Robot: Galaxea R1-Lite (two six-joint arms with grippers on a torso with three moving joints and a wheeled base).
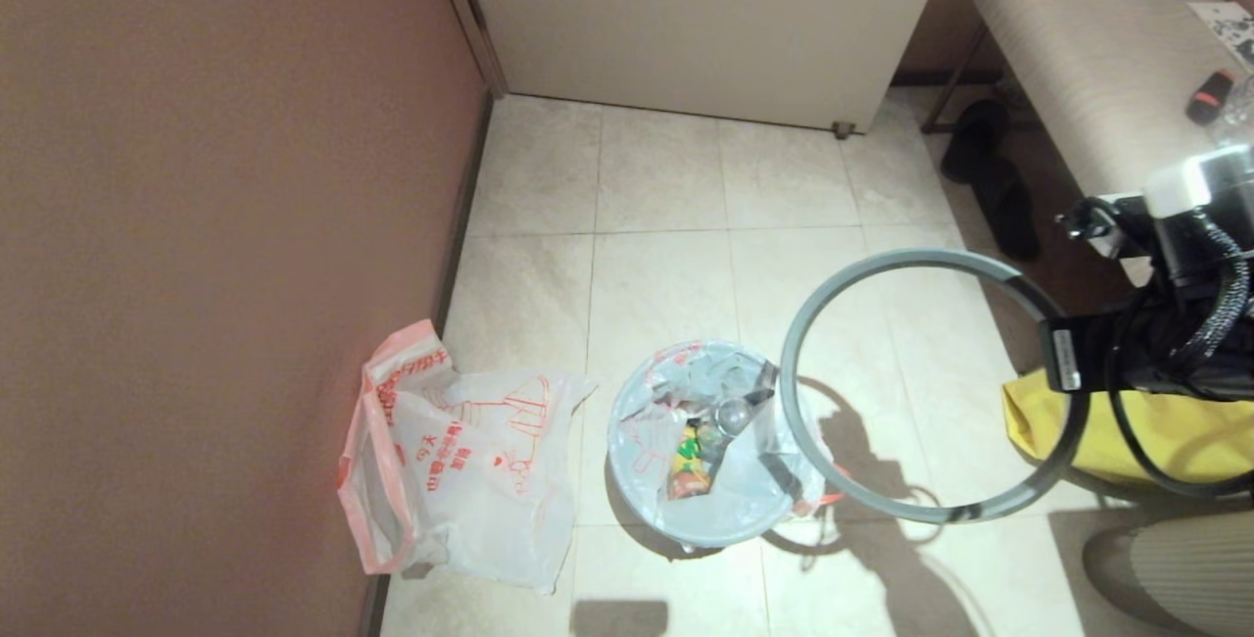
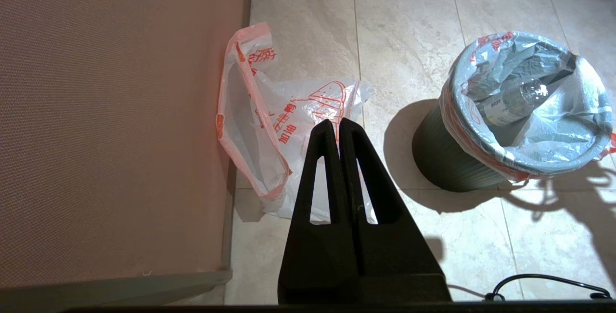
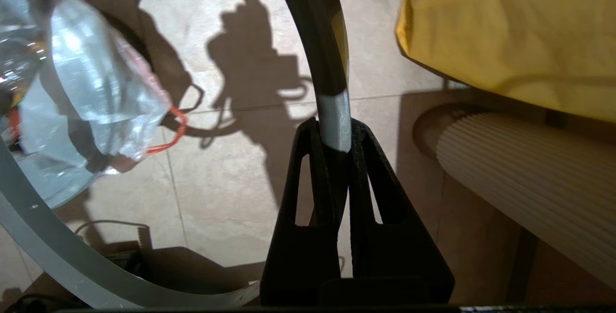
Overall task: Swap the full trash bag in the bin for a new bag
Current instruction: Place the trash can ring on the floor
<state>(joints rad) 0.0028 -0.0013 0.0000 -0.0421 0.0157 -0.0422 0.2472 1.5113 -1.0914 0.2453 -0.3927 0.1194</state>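
- Right gripper: jaws nearly closed, pinching the grey ring. Ring is off the bin and held in the air at ctr-right of head view, tilted, its lower-left arc overlapping the bin edge in frame. Likely reason: ring clamps the liner to the rim, so it must come off before the bag can be pulled.
- Grip pt: on the ring's right arc, where a lit grey patch shows between shadows in right wrist view. Edge pinch keeps the hoop's opening clear of the arm.
- Left gripper: jaws fully closed, holding nothing. Parked; hangs above floor, in left wrist view aimed toward the new bag.
- Bin: upright on floor, lower ctr of head view. Dark wall visible below the liner overhang.
- Full trash bag: seated in bin, mouth folded out over the rim, now unclamped. Clear bottle and yellow-green wrapper visible inside. Red handle hangs at bin's right side.
- New bag: lower left of head view, crumpled on floor against the wall base, just beside the bin, not touching. Staged within reach for the swap.
- Step est.: early; ring removed, full bag not yet lifted.
- Floor: pale beige stone-look tile, thin grout lines, hard shadows from arm and ring.
- Room: brown-pink wall at left; white door upper ctr; bench upper right; dark slippers under it; big yellow bag at right edge.
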